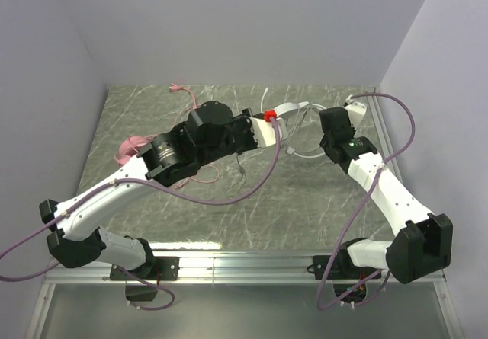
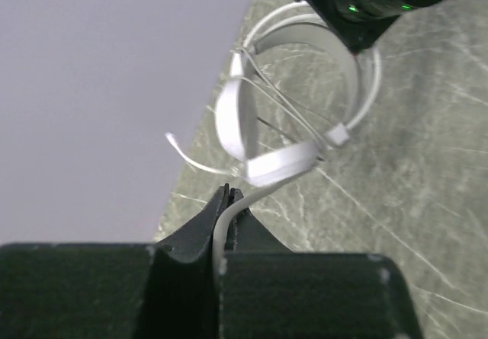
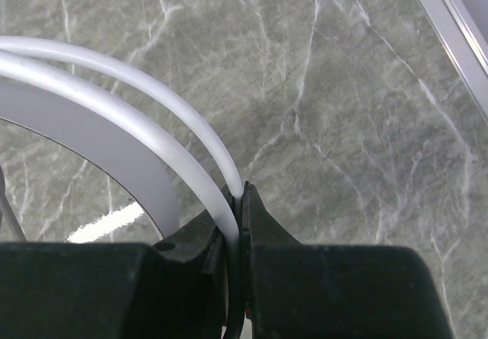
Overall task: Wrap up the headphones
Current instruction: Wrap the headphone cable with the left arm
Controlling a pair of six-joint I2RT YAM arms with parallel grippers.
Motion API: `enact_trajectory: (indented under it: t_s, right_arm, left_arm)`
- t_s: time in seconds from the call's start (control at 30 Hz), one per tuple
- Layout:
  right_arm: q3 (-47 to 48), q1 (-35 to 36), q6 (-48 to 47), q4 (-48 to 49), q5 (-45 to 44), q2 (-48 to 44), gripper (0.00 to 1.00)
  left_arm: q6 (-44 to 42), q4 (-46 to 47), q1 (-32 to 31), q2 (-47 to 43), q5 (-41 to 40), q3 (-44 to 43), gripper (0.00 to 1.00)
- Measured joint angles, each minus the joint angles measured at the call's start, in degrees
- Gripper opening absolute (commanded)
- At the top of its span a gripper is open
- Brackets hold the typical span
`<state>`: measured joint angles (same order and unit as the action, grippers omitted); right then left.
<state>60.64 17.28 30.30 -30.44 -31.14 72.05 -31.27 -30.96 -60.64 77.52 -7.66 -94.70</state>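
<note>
The white-grey headphones (image 1: 291, 110) hang between my two grippers near the back of the table, their thin cord (image 2: 245, 118) looped in loose turns around the headband (image 2: 364, 87). My left gripper (image 1: 274, 120) (image 2: 227, 196) is shut on the white cord, which runs out from between the fingertips. My right gripper (image 1: 329, 142) (image 3: 242, 193) is shut on the headband's two white hoops (image 3: 137, 103). The pink headphones (image 1: 128, 148) lie at the left, mostly hidden under my left arm, with their pink cord (image 1: 183, 91) trailing toward the back wall. Both ear cups of the white-grey headphones show clearly.
Grey walls close the table on the left, back and right. A metal rail (image 1: 244, 259) runs along the near edge by the arm bases. Purple cables (image 1: 404, 118) arc off both arms. A loop of pink cord (image 1: 207, 176) lies under the left arm.
</note>
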Motion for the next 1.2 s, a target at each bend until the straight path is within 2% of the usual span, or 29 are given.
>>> enact_trajectory:
  t_s: [0.23, 0.4, 0.73, 1.2]
  right_arm:
    - [-0.7, 2.1, -1.2, -0.4, -1.5, 0.0, 0.0]
    - [-0.9, 3.9, -2.3, -0.2, -1.5, 0.0, 0.0]
    - [-1.0, 9.2, -3.9, -0.5, -3.8, 0.5, 0.0]
    - [-1.2, 16.4, -5.2, 0.7, -4.2, 0.9, 0.0]
  left_arm:
    - [-5.4, 2.9, 2.9, 3.4, -0.6, -2.2, 0.01]
    - [-8.9, 4.1, 7.2, 5.2, 4.5, -3.5, 0.0]
    - [-17.3, 0.4, 10.4, 17.9, 10.0, -15.3, 0.0]
    - [-18.8, 0.9, 15.7, 21.6, 17.9, -16.9, 0.0]
